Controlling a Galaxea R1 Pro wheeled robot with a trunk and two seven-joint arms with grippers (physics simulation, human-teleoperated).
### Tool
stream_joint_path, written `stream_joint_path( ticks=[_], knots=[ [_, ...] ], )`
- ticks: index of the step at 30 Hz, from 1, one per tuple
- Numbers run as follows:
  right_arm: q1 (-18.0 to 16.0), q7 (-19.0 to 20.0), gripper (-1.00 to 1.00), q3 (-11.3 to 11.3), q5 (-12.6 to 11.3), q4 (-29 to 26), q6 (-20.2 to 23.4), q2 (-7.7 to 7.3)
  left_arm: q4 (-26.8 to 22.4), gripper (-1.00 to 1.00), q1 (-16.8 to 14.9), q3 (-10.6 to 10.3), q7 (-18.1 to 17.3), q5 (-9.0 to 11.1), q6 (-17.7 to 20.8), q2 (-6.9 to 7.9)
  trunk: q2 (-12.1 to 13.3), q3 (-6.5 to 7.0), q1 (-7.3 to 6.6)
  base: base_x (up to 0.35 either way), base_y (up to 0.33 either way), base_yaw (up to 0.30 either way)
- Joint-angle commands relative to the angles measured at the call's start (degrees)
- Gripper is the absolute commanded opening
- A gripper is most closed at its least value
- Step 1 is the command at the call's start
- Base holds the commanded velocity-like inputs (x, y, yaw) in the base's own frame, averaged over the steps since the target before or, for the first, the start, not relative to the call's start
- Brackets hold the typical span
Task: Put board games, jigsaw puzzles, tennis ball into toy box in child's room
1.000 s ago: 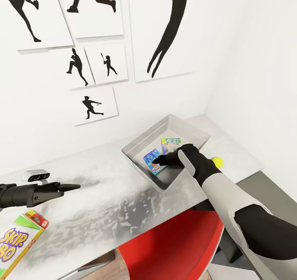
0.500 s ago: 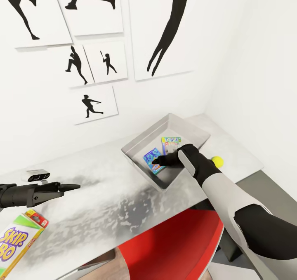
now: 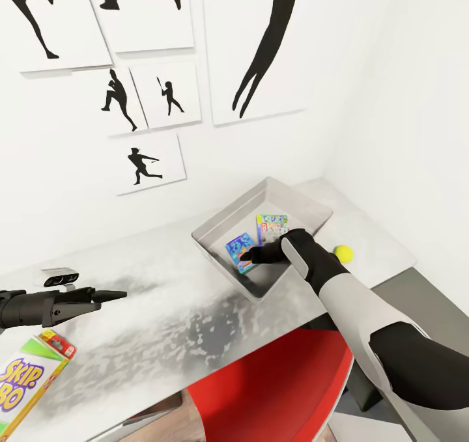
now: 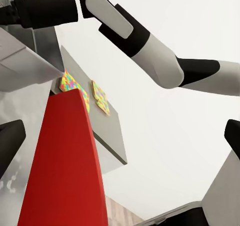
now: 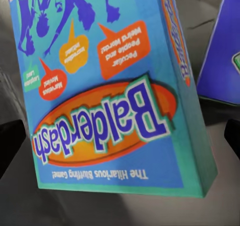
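Gripper (image 3: 246, 256) perhaps nudged left, bin (image 3: 221, 224) unmoved

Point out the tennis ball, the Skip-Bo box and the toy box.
tennis ball (image 3: 343, 253), head view, centre of the ball.
Skip-Bo box (image 3: 26, 380), head view, printed top face.
toy box (image 3: 221, 254), head view, near-left sloping wall.

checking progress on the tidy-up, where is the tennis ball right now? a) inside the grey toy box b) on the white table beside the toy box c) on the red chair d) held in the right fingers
b: the tennis ball rests on the table just outside the toy box, behind the right arm, while two game boxes lie inside the bin.
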Motion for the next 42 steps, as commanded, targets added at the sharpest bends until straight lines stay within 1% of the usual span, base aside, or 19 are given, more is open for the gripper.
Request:
stream_joint_path(
  ticks=[1, 9, 13, 16, 34, 42],
  knots=[
    [-0.06, 0.59, 1.0, 0.05, 0.43, -0.02, 0.19, -0.01, 0.01, 1.0, -0.06, -0.18, -0.12, 0.26, 0.61, 0.08, -0.11, -0.1, 0.03, 0.0, 0.0, 0.0],
    [-0.07, 2.56, 1.0, 0.04, 0.41, -0.02, 0.2, -0.02, 0.01, 1.0, -0.06, -0.17, -0.12, 0.26, 0.61, 0.08, -0.11, -0.1, 0.03, 0.0, 0.0, 0.0],
    [-0.07, 4.73, 1.0, -0.04, 0.44, -0.02, 0.22, -0.02, 0.01, 1.0, -0.06, -0.17, -0.12, 0.26, 0.61, 0.08, -0.11, -0.1, 0.03, 0.0, 0.0, 0.0],
    [-0.07, 5.34, 1.0, -0.05, 0.46, -0.02, 0.21, -0.03, 0.01, 1.0, -0.06, -0.17, -0.12, 0.26, 0.61, 0.08, -0.11, -0.1, 0.03, 0.0, 0.0, 0.0],
    [-0.07, 4.84, 1.0, -0.05, 1.09, -0.11, -0.09, -0.03, 0.01, 1.0, -0.06, -0.17, -0.12, 0.26, 0.61, 0.08, -0.11, -0.08, 0.03, 0.0, 0.0, 0.0],
    [-0.11, 4.95, 1.0, -0.05, 1.07, -0.57, -0.05, -0.08, 0.01, 1.0, -0.06, -0.17, -0.12, 0.18, 0.6, 0.08, -0.11, 0.46, 0.03, 0.0, 0.0, 0.0]
  ],
)
